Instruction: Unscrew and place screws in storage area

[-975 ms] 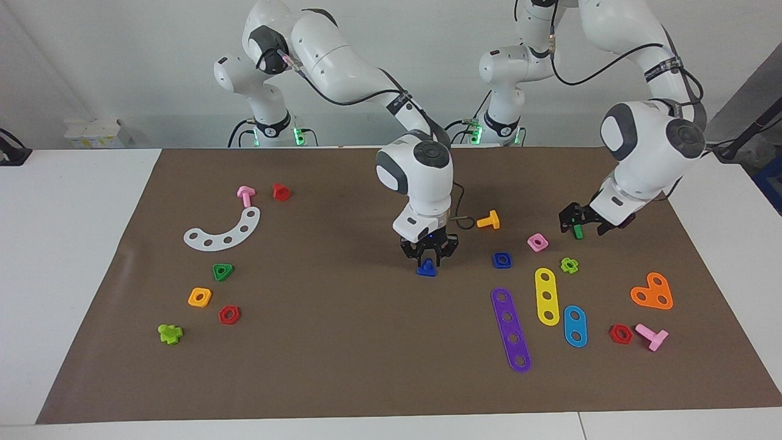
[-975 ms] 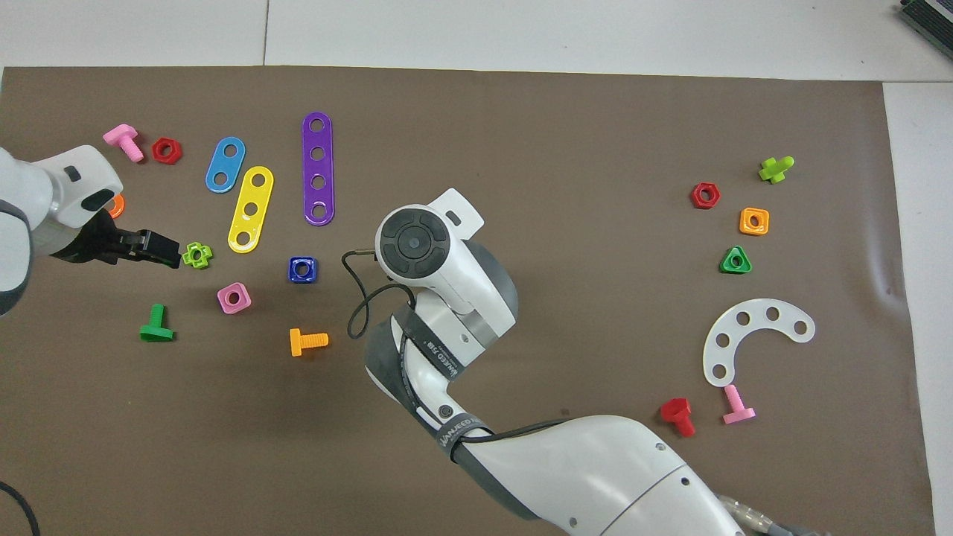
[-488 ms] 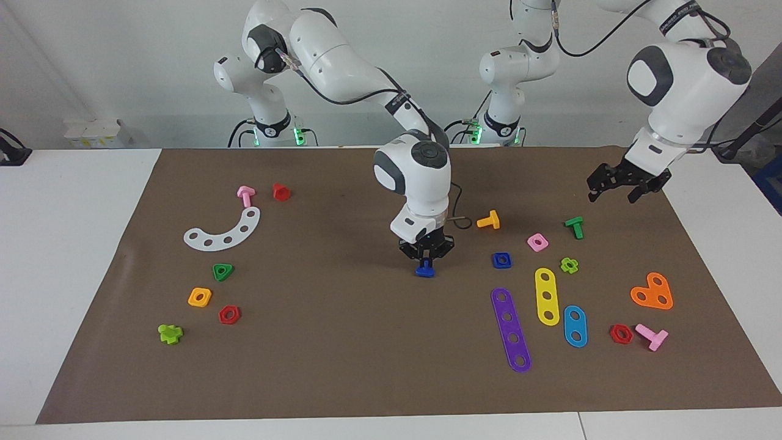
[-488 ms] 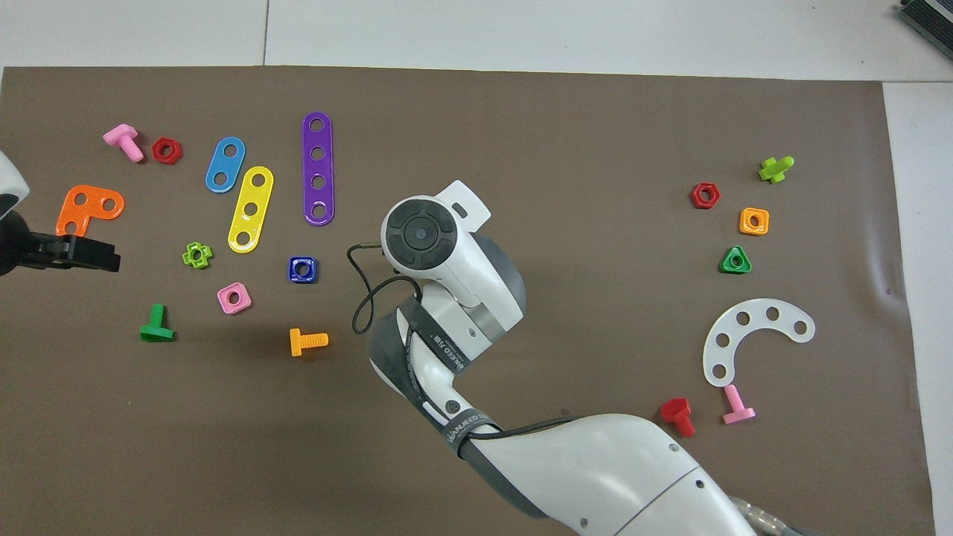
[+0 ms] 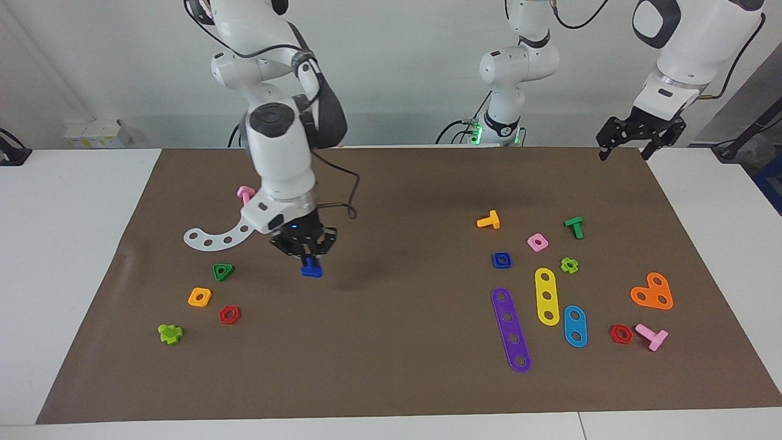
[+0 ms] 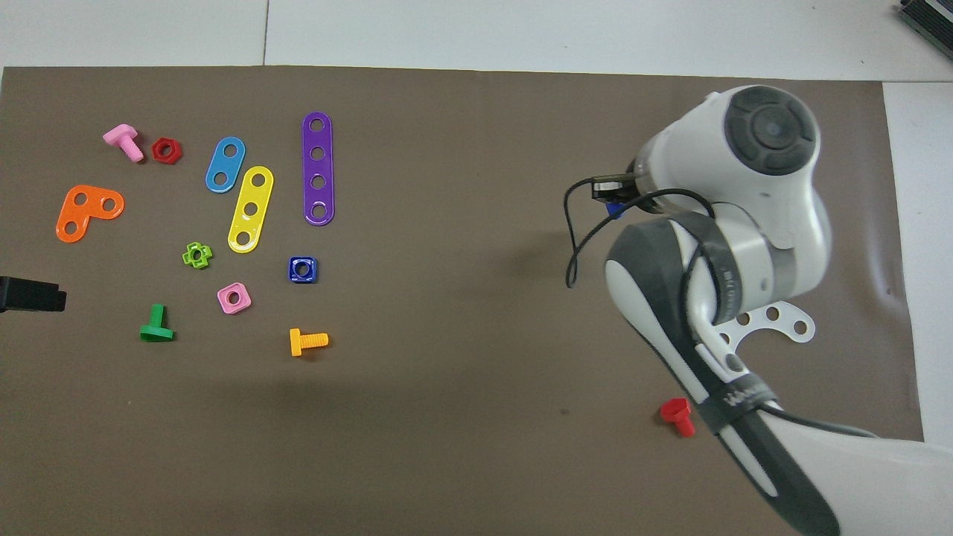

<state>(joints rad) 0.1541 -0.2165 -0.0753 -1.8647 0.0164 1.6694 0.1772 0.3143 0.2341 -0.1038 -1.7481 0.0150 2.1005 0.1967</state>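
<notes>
My right gripper (image 5: 307,259) is shut on the stem of the small blue bolt (image 5: 311,269) and holds it head down high above the brown mat. It hangs over the storage area, beside the white curved strip (image 5: 221,236). In the overhead view the right arm covers most of this patch; only a sliver of the blue bolt (image 6: 613,209) and one end of the white strip (image 6: 778,321) show. My left gripper (image 5: 635,142) is open and empty, raised high over the mat's edge at the left arm's end; only its tip (image 6: 31,294) shows from overhead.
Around the white strip lie a green triangle nut (image 5: 223,271), an orange nut (image 5: 200,297), a red nut (image 5: 229,315), a lime bolt (image 5: 170,333) and a pink bolt (image 5: 245,194). Toward the left arm's end lie the blue square nut (image 5: 501,260), the green bolt (image 5: 574,226) and the purple strip (image 5: 511,330).
My right gripper closed on the blue bolt at mid-mat and carried it to the patch by the white strip. My left gripper rose away.
</notes>
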